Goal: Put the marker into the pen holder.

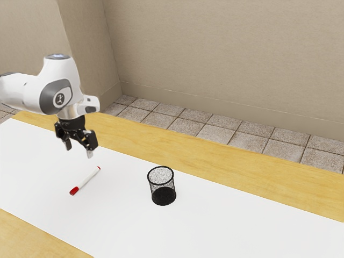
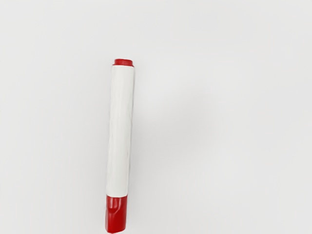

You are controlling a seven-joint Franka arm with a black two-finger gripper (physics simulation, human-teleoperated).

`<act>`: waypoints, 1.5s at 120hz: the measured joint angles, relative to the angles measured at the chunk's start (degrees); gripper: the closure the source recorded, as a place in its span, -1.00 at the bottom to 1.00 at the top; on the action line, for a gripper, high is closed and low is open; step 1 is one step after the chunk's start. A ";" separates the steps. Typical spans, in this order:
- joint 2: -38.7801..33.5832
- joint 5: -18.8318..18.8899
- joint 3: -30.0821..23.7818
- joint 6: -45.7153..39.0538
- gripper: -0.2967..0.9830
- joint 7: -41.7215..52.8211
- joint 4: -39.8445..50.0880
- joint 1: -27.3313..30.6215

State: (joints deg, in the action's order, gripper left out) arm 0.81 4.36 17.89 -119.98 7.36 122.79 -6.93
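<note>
Two fingers [image 1: 90,153] apart, one marker [image 1: 86,180] lying down

The end effector [image 1: 79,149] is above the bench [image 1: 215,161]; its fingers stand apart from each other, and they are apart from the marker too. The marker lies on the white surface [image 1: 231,217]. The pen holder [image 1: 153,188] stands upright on the same surface, farther toward the exterior view's right; inside it I see its black bottom. The wrist view gives more detail of the marker: white body, larger red cap [image 2: 116,214] with a hollow in its side, and small red end piece [image 2: 123,62].
</note>
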 joint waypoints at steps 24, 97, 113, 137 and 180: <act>9.05 -4.80 0.71 -10.82 -0.54 1.04 -0.18 2.11; 22.52 -14.39 -1.27 -19.06 0.10 11.44 -5.61 5.53; 22.92 -14.45 -1.40 -19.27 0.18 12.87 -5.61 5.86; 22.78 -14.56 -1.49 -19.38 0.52 14.19 -5.55 5.91; 3.42 -12.71 -1.42 -8.02 0.68 13.67 -6.71 -4.59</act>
State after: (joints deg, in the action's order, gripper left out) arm 4.23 -8.35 16.47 -127.99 21.04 116.08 -11.53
